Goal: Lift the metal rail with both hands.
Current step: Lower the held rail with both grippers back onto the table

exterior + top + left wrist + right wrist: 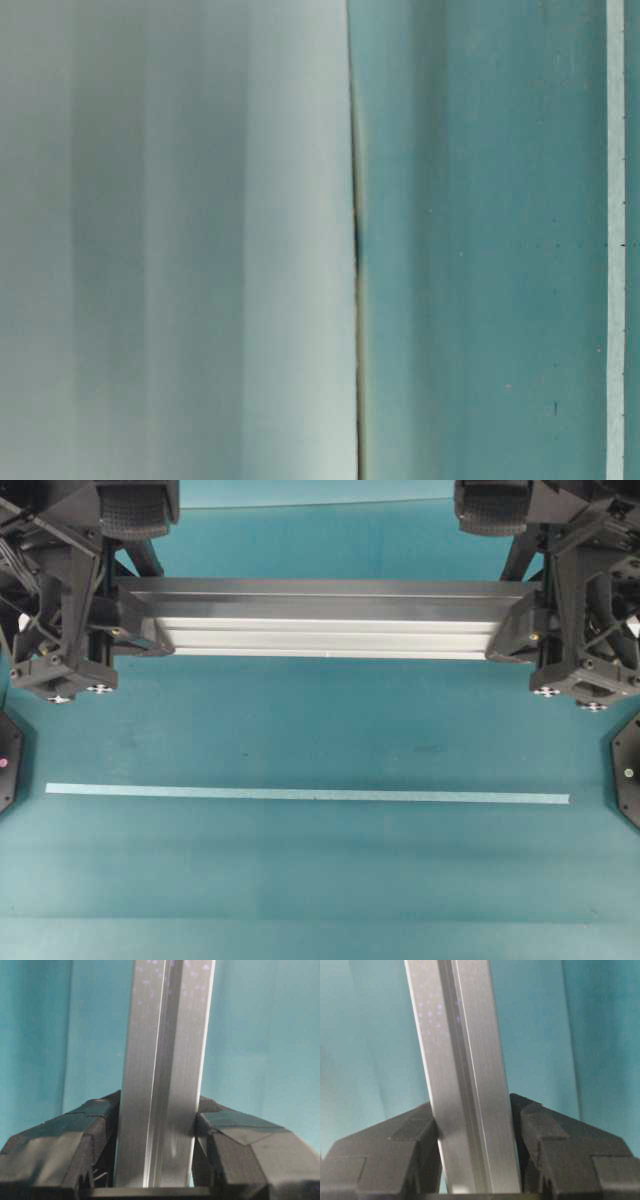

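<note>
The metal rail (330, 620) is a long silver-grey grooved bar lying level across the back of the overhead view. My left gripper (140, 625) is shut on its left end and my right gripper (520, 628) is shut on its right end. In the left wrist view the rail (162, 1085) runs up between both black fingers (90, 1130), which press its sides. In the right wrist view the rail (465, 1090) sits likewise between the fingers (540, 1130). The teal table shows blurred far below the rail in both wrist views, so the rail is held off the table.
A thin flat pale blue-green strip (305, 794) lies across the teal table (320, 880) in front of the rail; it also shows in the table-level view (616, 240). Black fixtures stand at the left edge (8, 760) and right edge (628, 770).
</note>
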Robot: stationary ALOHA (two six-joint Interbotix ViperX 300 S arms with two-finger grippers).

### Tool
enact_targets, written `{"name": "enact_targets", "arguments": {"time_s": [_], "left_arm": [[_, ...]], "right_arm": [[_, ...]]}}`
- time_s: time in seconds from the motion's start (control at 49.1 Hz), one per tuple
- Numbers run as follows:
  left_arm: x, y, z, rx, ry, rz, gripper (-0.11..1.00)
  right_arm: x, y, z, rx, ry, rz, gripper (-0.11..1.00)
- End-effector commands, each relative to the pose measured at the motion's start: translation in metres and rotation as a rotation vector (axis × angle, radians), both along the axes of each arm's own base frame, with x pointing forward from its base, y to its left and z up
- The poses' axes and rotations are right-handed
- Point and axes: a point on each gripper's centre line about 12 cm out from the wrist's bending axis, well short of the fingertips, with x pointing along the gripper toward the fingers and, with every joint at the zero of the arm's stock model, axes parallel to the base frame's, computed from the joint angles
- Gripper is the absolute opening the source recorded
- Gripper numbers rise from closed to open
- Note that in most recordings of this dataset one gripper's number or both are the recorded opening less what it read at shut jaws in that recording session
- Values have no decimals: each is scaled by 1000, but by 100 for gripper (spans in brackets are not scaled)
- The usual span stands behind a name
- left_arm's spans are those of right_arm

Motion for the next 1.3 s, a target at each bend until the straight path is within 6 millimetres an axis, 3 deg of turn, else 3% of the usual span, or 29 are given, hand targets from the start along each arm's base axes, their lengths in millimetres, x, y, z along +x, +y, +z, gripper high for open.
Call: {"name": "enact_targets", "arguments": {"time_s": [0.0, 0.204, 0.326, 0.672, 0.896, 1.283], "left_arm": [[-4, 8, 15, 7, -54, 38, 36], [-3, 7, 6, 5, -28, 36, 36], [0, 7, -12, 0, 15, 36, 36], [9, 4, -86, 1, 29, 18, 36], [5, 1, -140, -3, 64, 9, 36], [11, -10, -200, -6, 47, -23, 36]], "right_arm": [[0, -1, 2, 16, -16, -48, 39], [1, -1, -15, 14, 38, -39, 39], [3, -2, -36, 13, 90, -26, 39], [17, -3, -108, 13, 138, -20, 39], [24, -2, -139, 9, 90, -13, 39], [17, 2, -232, 6, 187, 19, 39]]}}
